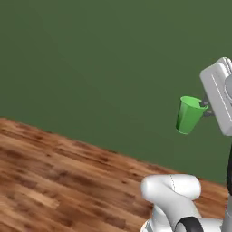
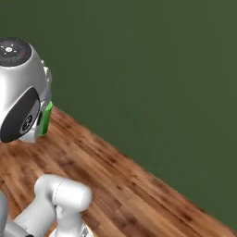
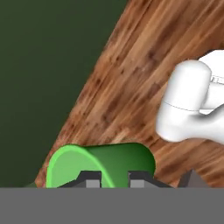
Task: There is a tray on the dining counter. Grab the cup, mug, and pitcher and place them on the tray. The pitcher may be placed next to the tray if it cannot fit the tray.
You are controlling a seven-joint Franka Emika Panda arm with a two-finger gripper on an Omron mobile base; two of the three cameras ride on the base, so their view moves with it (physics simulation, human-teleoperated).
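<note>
Carrying the cup (image 1: 188, 114) right now, high up in the air, on the way to the tray. Green cup held at its rim by the gripper (image 1: 205, 108), pinched tight on the wall near the top, tipped a bit to one side. Seen up close from the hand, on its side, open mouth toward the left, with the two dark fingers (image 3: 91, 180) at its edge. Nothing to see inside the cup, looks empty. In the right base view, just a thin slice of green behind the big white arm, on the left. Below and far off, only the wooden floor (image 1: 54, 172) and a dark green wall (image 1: 99, 59). Probably the first of three things to move, so lots left to do. Next, need to drive over and find the blue tray, hold the cup steady, turn it upright, lower it gently, then let go.
</note>
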